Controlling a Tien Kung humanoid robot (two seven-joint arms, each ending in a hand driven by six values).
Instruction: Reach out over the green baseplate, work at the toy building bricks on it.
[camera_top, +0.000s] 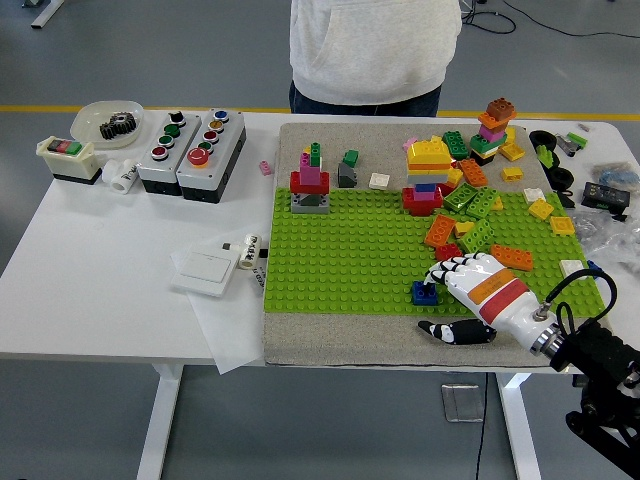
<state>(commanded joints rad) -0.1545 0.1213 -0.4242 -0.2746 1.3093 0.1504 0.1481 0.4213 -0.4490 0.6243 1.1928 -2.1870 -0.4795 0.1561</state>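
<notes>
Now the right hand (468, 290), fingers curled but gripping nothing, reaches the blue brick (425, 292) at lower right. Next, probably, close thumb and fingers on it.

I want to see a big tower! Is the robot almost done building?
Not nearly. Two small stacks stand on the green baseplate. The right hand rests by a blue brick, without clearly gripping it. Most bricks lie loose at the far right.

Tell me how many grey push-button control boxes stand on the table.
2. Both control boxes stand side by side on the white table, left of the green baseplate: the left control box touches the right control box. None appears hidden.
</notes>
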